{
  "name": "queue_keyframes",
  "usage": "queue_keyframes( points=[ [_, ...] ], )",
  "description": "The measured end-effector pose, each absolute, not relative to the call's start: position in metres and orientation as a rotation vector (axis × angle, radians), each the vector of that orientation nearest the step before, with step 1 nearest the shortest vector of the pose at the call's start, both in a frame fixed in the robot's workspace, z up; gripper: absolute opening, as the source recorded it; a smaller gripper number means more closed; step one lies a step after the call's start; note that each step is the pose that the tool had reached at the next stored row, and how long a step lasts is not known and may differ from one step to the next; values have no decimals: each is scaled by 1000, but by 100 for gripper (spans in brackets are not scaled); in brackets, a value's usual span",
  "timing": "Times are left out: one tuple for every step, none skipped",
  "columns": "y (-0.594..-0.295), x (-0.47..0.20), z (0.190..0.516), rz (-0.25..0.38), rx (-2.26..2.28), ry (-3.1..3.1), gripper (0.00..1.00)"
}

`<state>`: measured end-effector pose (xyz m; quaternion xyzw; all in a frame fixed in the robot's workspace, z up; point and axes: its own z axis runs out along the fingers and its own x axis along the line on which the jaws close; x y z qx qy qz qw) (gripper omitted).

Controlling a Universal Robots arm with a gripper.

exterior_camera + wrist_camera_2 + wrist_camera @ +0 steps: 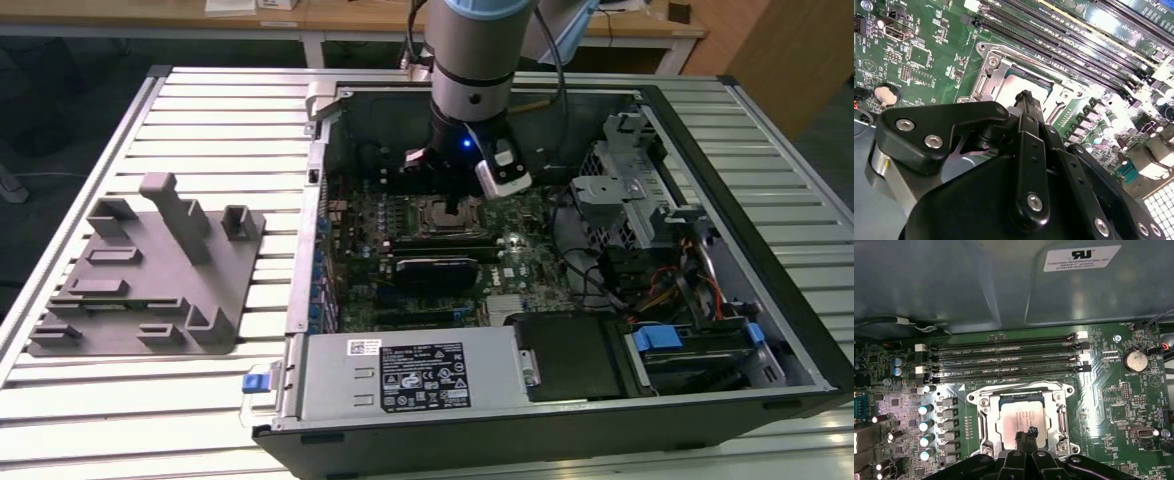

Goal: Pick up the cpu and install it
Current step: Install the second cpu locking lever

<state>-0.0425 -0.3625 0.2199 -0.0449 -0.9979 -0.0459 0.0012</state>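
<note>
Cpu sits in the socket, gripper right over it

The cpu (1020,421) lies flat inside the socket (981,426), its metal frame closed around it, and the gripper (1025,434) hangs directly above its near edge, fingers (1032,432) pressed together, gripping nothing. Risk, as I judge it: a downward nudge could tilt the chip and bend socket pins.

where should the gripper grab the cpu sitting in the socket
Judging by its pose, from straight above: the cpu lies flat inside the socket frame, so only its silver top plate is exposed. Grip across two opposite edges of that plate, where the gripper is now; the frame blocks any sideways approach.
</note>
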Motion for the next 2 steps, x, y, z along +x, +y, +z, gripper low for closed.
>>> queue_keyframes(
  points=[
    [-362, -42, 220, -144, -141, -3133, 11],
    [-362, -42, 220, -144, -141, -3133, 11]
  ],
)
